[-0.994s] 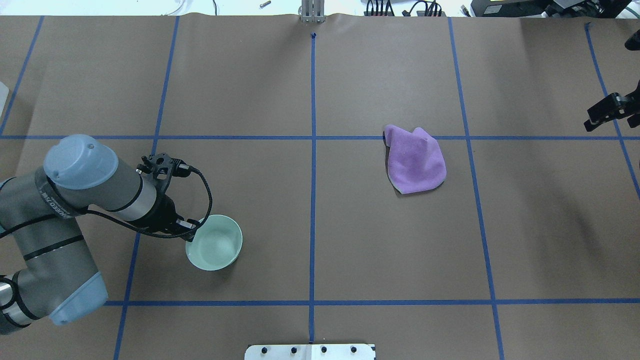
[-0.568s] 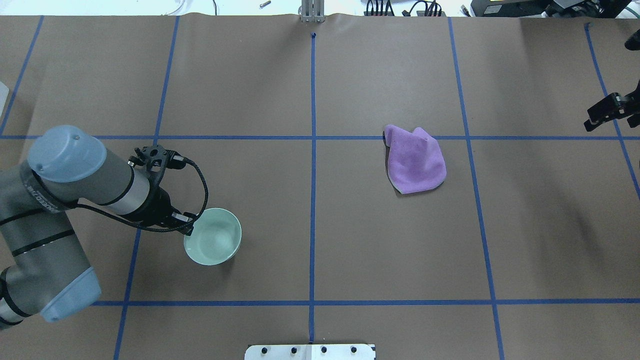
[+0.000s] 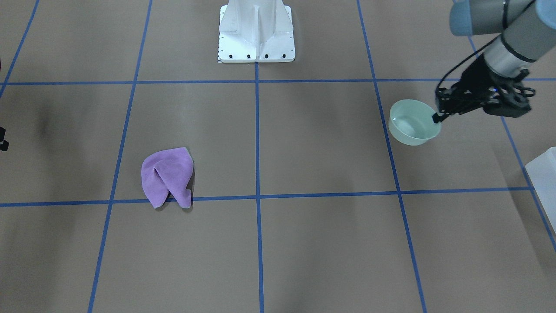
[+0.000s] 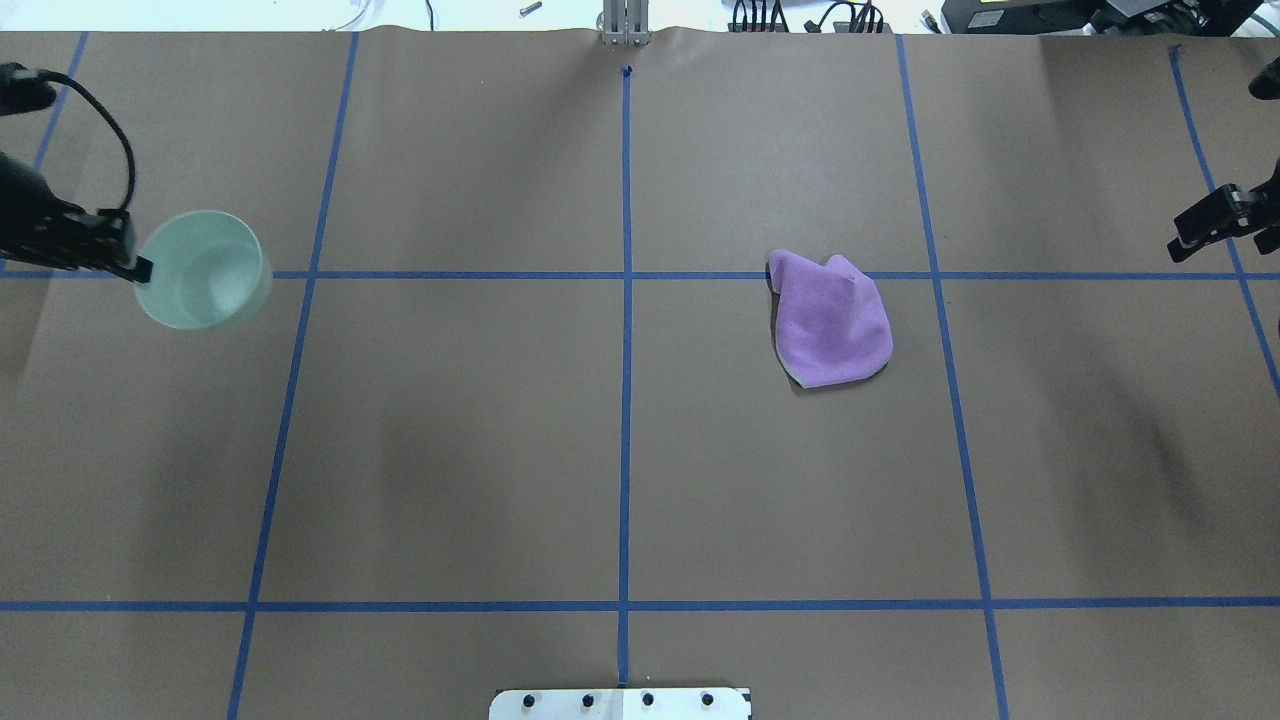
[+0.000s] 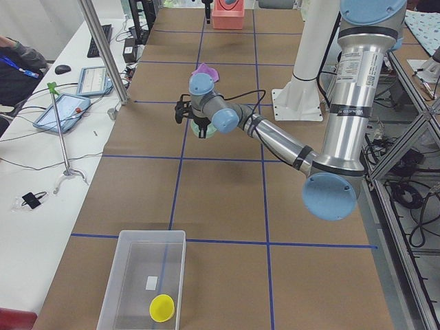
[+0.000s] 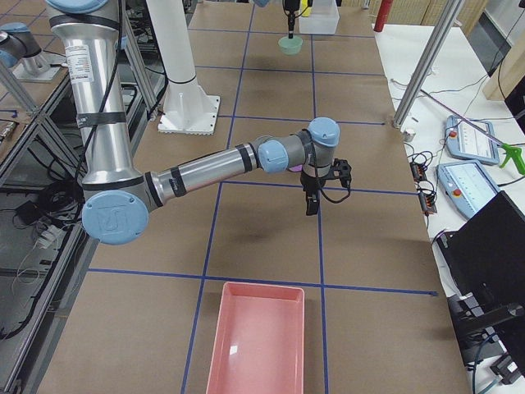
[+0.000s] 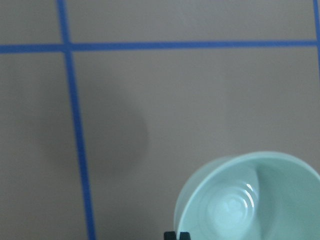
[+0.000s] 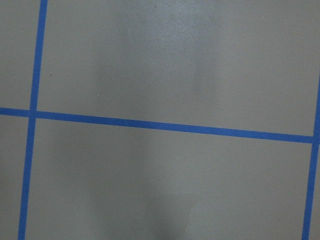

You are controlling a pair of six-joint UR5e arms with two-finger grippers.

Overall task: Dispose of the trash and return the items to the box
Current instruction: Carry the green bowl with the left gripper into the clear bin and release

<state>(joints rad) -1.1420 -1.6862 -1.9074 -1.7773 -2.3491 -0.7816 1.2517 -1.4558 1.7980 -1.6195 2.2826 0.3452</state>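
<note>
My left gripper (image 4: 140, 268) is shut on the rim of a mint-green bowl (image 4: 200, 270) and holds it in the air above the table's left side. The bowl also shows in the front view (image 3: 412, 121) with the gripper (image 3: 436, 116) at its rim, and in the left wrist view (image 7: 250, 200), empty inside. A crumpled purple cloth (image 4: 830, 320) lies on the table right of centre; it also shows in the front view (image 3: 167, 176). My right gripper (image 4: 1195, 232) hangs at the far right edge, apparently open and empty, well away from the cloth.
A clear plastic box (image 5: 141, 275) holding a small yellow item (image 5: 162, 308) stands at the table's left end; its corner shows in the front view (image 3: 543, 174). A pink tray (image 6: 256, 336) stands at the right end. Blue tape lines grid the brown table cover.
My left arm has carried the bowl up off the table and away to the far left, toward the table's left end. The cloth and the right gripper have not moved.
</note>
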